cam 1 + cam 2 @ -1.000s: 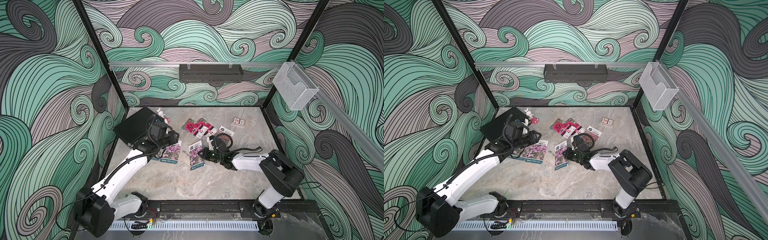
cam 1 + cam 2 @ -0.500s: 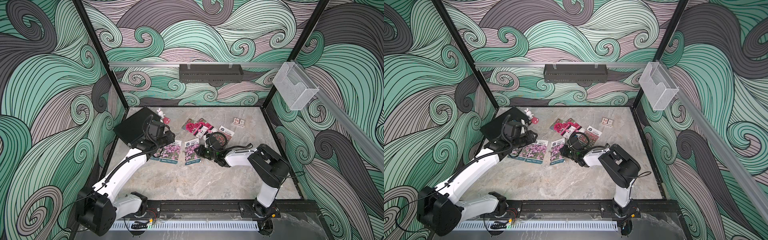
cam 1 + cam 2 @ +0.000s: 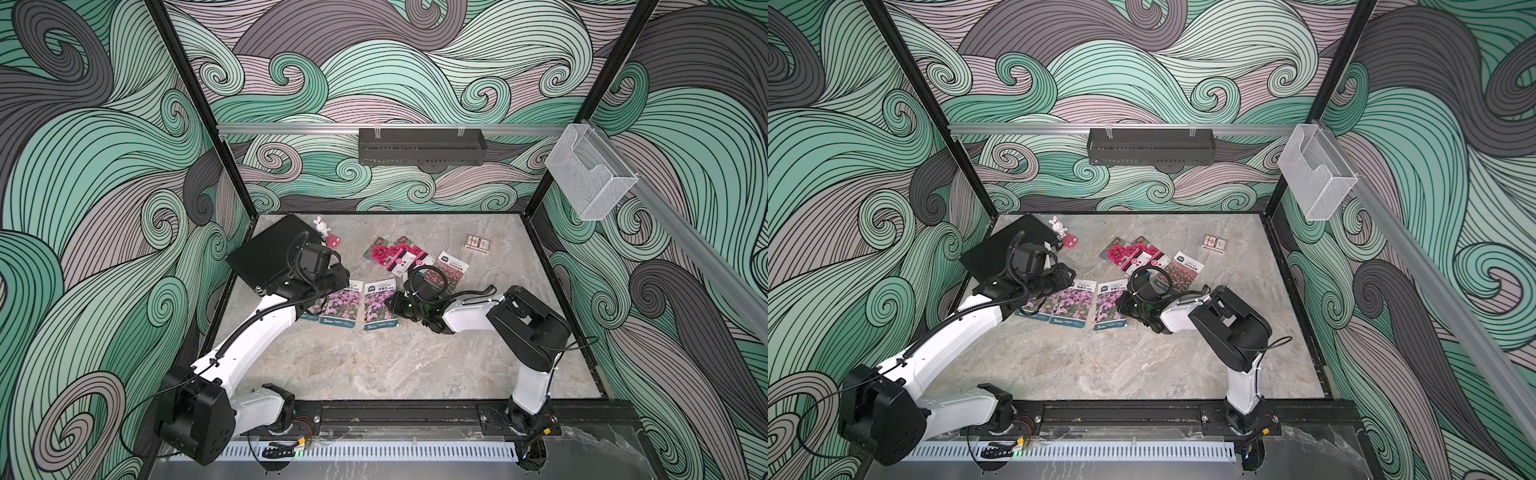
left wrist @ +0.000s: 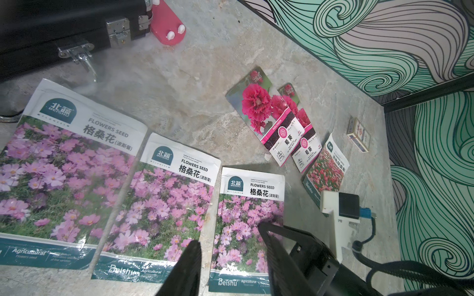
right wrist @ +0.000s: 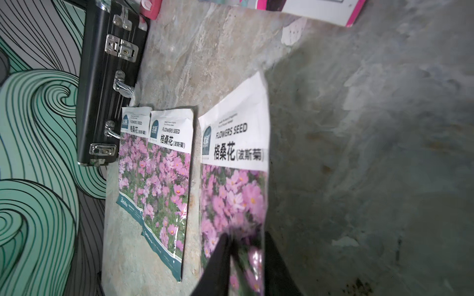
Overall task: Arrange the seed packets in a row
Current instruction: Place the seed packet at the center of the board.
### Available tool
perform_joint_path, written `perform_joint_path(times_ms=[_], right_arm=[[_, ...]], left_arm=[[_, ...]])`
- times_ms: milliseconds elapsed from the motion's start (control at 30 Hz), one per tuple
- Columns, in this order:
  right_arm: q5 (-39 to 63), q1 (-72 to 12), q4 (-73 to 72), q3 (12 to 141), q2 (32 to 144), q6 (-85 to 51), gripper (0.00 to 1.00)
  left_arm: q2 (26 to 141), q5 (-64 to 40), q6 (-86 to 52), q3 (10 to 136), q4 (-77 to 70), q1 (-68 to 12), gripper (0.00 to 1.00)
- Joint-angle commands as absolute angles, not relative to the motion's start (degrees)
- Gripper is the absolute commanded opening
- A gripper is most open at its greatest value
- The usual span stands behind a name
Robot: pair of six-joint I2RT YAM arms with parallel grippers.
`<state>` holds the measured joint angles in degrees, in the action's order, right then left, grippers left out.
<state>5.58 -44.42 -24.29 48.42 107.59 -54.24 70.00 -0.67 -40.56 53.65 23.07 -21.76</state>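
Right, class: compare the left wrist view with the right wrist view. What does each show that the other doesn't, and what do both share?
Only the left wrist view: the red-pink field packet, the card box and the two magenta bloom packets' photos. Only the right wrist view: the right gripper with a finger each side of the nearest purple-pink packet's edge. Both: all three purple-pink packets side by side and the black case.
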Motion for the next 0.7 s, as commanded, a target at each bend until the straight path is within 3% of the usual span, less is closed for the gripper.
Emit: perform_joint_path(times_ms=[0,133,300,467,667], right_arm=[[3.41,-45.00,-20.45,49.98,108.46,-52.61,0.33],[1.75,-44.92,-16.06,50.43,106.56,-50.03,0.54],[-1.22,-44.91,-12.50,48.84,102.03,-46.51,0.67],[-3.86,-44.78,-8.06,47.55,96.48,-43.51,0.69],[-0.05,-44.82,-1.91,48.64,94.16,-40.59,0.64]], left_arm=[[70.84,-1.19,-40.88,53.79,23.22,-21.30,0.44],[71.04,-1.32,-40.78,53.71,23.21,-21.18,0.44],[71.19,-1.49,-40.78,53.62,23.27,-21.14,0.44],[71.19,-1.58,-40.59,53.54,23.53,-21.01,0.44],[71.40,-1.42,-40.24,53.37,23.91,-21.06,0.44]])
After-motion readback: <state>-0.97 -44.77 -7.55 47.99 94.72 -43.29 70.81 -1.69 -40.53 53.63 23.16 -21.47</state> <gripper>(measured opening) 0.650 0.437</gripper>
